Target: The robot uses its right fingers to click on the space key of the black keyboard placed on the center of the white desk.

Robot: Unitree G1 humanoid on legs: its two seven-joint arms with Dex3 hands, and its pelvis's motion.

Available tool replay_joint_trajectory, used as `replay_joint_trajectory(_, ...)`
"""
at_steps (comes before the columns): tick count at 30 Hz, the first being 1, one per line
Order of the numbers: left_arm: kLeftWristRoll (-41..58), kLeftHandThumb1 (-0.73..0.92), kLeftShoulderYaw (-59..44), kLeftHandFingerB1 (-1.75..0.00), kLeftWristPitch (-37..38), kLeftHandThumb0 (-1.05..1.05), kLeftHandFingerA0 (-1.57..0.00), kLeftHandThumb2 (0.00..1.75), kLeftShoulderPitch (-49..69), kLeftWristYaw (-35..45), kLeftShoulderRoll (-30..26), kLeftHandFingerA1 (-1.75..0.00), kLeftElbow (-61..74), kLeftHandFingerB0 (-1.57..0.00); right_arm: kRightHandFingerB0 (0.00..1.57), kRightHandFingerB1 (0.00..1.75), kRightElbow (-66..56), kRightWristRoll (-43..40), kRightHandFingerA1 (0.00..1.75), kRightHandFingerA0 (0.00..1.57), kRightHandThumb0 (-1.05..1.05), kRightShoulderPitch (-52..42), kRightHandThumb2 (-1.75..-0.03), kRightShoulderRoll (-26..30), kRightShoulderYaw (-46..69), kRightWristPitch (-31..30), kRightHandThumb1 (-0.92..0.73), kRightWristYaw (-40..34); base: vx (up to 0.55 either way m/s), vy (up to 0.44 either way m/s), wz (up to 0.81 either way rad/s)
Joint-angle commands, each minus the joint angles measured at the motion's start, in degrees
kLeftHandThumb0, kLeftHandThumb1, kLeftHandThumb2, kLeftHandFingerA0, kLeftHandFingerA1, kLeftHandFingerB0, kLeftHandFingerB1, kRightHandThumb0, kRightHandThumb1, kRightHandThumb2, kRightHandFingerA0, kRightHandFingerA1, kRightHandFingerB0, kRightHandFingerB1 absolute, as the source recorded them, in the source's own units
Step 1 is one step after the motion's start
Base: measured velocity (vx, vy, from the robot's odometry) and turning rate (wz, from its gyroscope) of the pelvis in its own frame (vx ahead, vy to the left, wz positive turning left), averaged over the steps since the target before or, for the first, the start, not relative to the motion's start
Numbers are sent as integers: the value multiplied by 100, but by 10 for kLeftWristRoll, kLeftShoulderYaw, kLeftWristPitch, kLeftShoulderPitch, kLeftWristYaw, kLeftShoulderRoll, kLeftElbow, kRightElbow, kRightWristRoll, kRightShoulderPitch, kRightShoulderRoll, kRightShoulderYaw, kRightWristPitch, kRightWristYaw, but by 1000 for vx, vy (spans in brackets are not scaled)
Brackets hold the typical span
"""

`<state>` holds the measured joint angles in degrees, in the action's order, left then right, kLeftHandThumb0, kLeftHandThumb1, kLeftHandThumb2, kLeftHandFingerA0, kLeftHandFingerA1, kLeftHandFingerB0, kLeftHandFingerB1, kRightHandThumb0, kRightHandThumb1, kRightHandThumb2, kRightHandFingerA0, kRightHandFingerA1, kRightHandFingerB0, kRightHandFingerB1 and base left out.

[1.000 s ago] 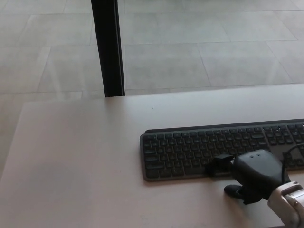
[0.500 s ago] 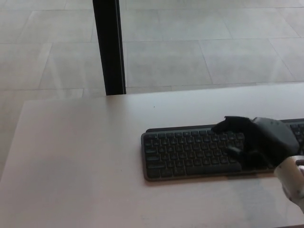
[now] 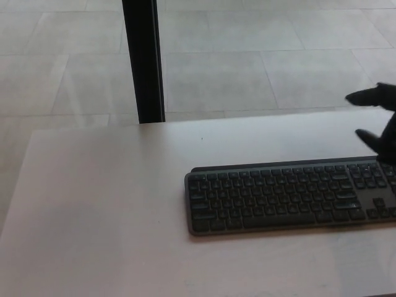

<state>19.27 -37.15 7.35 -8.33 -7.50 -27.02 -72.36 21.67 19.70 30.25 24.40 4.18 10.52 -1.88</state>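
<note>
Keyboard clear of the right hand; space key uncovered

Keyboard [image 3: 291, 197], one only, lies on the white table [image 3: 105, 204], right of centre, its long axis running left to right and its right end cut by the frame. I see the right hand [image 3: 378, 120] raised at the right edge, above and beyond the far right corner, touching nothing. Two fingers [image 3: 362, 97] show spread apart, holding nothing. The space key [image 3: 275, 219], on the near row, lies down and left of that hand. My left hand is out of view.

grey tiled floor [image 3: 247, 55], black post [image 3: 143, 62]
</note>
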Motion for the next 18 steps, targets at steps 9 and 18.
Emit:
replay_joint_trajectory(9, 7, 53, -6, -58, 14, -42, -81, 56, 14, 1, -14, -80, -5, -80, 72, 72, 62, -298, 131, 131, -40, -119, -88, 154, 480, -179, -30, 46, 0, 0, 0)
replay_joint_trajectory(18, 8, 53, -7, -58, 17, -43, -82, 56, 18, 2, -11, -82, -3, -82, 75, 69, 152, -369, 134, 111, -46, -189, -68, 96, 612, -160, -40, -19, 0, 0, 0)
